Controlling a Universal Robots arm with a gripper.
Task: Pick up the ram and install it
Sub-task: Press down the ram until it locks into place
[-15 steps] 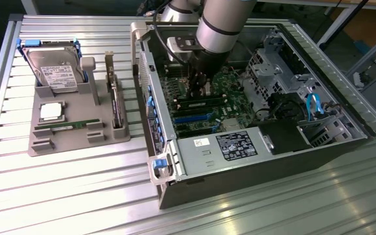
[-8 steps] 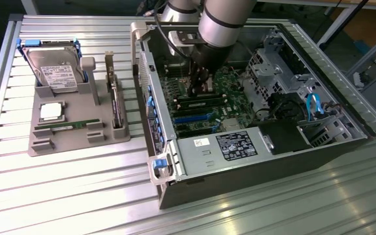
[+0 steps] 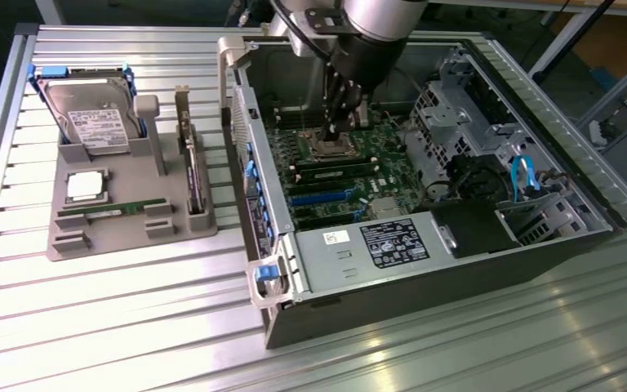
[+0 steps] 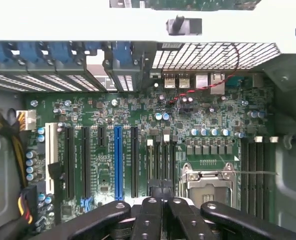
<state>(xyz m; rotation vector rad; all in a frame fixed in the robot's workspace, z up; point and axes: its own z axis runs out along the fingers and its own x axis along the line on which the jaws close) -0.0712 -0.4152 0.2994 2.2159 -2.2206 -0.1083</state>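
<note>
The ram (image 3: 112,211), a thin green stick, stands on its long edge in the grey holder (image 3: 74,242) on the exterior view's left, well away from the arm. My gripper (image 3: 333,135) reaches down inside the open computer case (image 3: 325,278), just above the motherboard (image 4: 213,117). Its dark fingertips (image 4: 155,192) are pressed together, shut, with nothing seen between them. The gripper (image 4: 160,190) hangs over the narrow memory slots (image 4: 163,157) beside the processor socket (image 4: 208,186). One of those slots holds a greenish stick (image 4: 151,160) standing on edge.
The holder also carries a hard drive (image 3: 94,118), a square silver processor chip (image 3: 85,186) and a dark expansion card (image 3: 190,167). Inside the case are the power supply (image 3: 401,238), drive cages (image 3: 450,114) and cables (image 4: 22,165). The case walls close in around the arm.
</note>
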